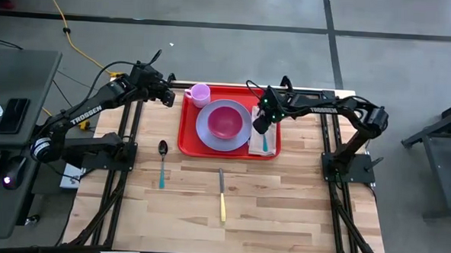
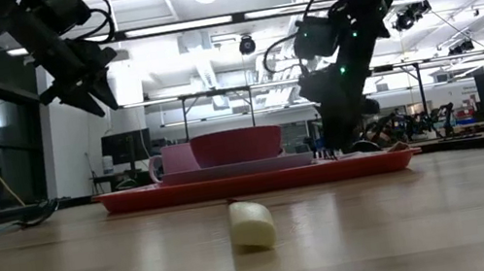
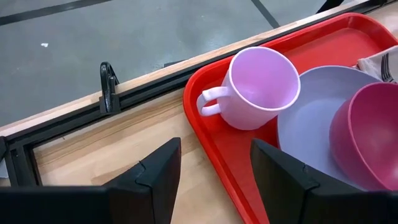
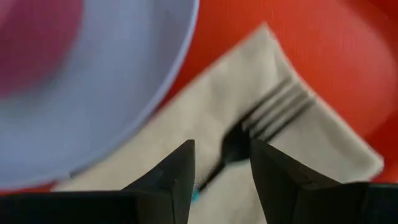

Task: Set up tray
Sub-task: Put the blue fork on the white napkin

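The tray (image 1: 187,136) lies under the right pincer (image 1: 262,122), already holding plate (image 1: 207,129), bowl (image 1: 227,121), mug (image 1: 199,94) and napkin (image 4: 249,124). That pincer hangs spread, empty, over the fork (image 4: 261,121); the left pincer (image 1: 166,93) waits spread beside the mug. Likely next: fetching the spoon (image 1: 162,163) or knife (image 1: 222,195) from the desk (image 1: 283,213).

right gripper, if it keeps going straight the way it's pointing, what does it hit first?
Most likely the fork lying on the napkin: the right gripper points down at the fork's neck, fingers open on either side. How close it is isn't clear.
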{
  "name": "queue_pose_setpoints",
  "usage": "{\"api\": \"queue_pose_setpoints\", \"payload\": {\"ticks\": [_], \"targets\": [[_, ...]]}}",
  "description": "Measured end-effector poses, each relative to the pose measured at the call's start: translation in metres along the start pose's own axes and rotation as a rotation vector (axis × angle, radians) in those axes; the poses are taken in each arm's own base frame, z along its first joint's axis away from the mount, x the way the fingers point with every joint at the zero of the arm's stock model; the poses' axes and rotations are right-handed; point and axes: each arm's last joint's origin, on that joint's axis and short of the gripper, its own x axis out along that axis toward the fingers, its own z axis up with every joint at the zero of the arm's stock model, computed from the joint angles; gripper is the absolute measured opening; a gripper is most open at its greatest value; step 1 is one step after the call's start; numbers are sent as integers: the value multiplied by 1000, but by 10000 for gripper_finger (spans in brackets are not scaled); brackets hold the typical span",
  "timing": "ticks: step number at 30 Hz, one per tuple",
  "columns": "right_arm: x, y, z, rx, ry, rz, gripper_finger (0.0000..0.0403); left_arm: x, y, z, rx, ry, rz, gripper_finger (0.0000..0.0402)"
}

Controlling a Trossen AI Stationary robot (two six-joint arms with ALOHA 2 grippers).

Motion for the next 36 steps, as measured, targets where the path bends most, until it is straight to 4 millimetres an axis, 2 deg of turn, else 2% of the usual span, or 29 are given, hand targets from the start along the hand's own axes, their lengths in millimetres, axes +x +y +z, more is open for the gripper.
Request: {"api": "queue_pose_setpoints", "payload": {"ticks": [5, 15, 19, 25, 36], "targets": [[-1, -5, 11, 28, -87, 85, 134, 0, 0, 0, 0, -1, 0, 221], [7, -21, 19, 68, -129, 116, 134, 0, 0, 0, 0, 1, -10, 221], [19, -23, 18, 74, -116, 135, 134, 0, 0, 0, 0, 2, -13, 221], [27, -26, 17, 73, -104, 114, 134, 0, 0, 0, 0, 2, -14, 221], [27, -31, 17, 69, -108, 89, 134, 0, -1, 0, 0, 2, -16, 221]]}}
